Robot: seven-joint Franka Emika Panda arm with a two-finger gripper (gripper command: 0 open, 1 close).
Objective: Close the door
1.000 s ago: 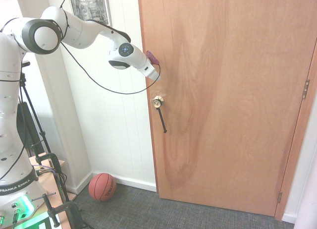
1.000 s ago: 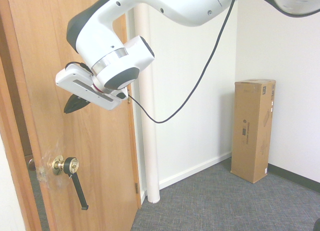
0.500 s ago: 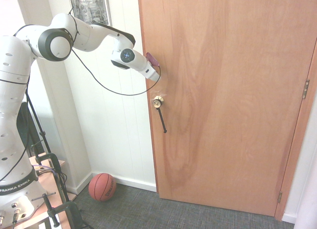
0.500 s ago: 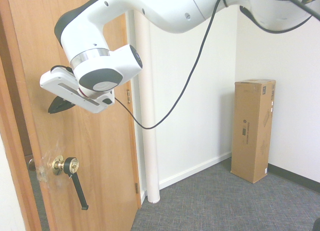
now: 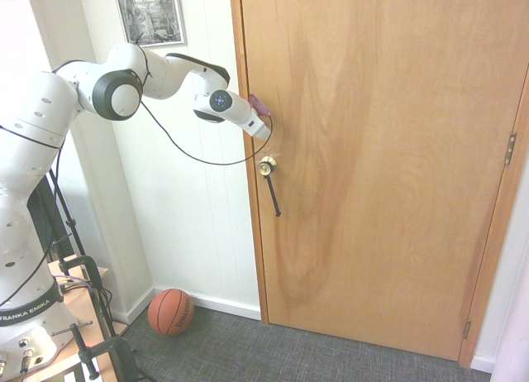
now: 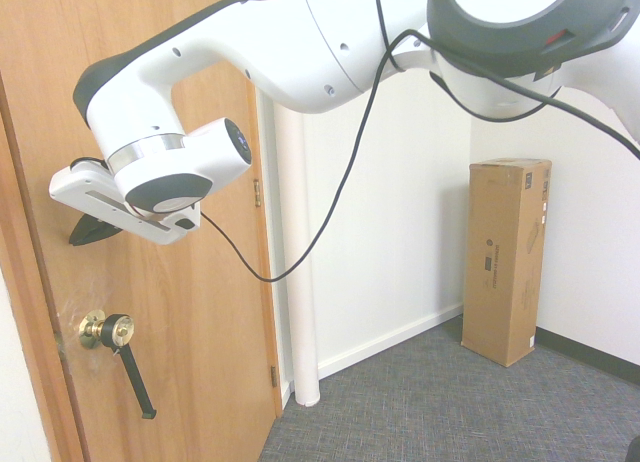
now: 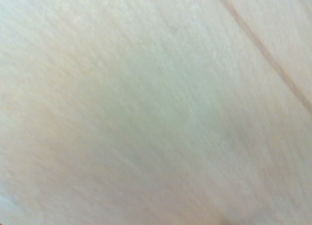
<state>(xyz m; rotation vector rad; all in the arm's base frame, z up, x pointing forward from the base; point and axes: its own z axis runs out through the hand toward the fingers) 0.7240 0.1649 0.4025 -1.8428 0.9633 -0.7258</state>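
A: Gripper (image 6: 85, 229) — what's it doing?

B: Fingers pinched fully together, nothing held. Dark tips pressed vs. the face of the door (image 5: 380, 150), just above the brass knob (image 5: 266, 166) w/ its thin black rod (image 5: 274, 197) hanging down. Looks like a flat push, not a grab.

A: And the door itself?

B: Hinged on the far side from the arm in the first ext. view; knob edge sits close by the white panelled wall (image 5: 202, 233). In the second ext. view I can't see any gap betw. door edge and frame, but that strip's at the pic's margin, so can't swear it's latched. Wrist cam: only blurred pale wood grain, i.e. it's right up vs. the panel.

A: So how far along?

B: My guess: nearly done. Swing approx. finished; what's left is the last press till it seats, then back off.

A: Any writing?

B: "FRANKA EMIKA" on the arm's base (image 5: 29, 314). Basketball (image 5: 170, 311) has print, too small to read. Cardboard box (image 6: 507, 260) has a label — illegible. Framed pic (image 5: 150, 11) on the wall, no legible text.
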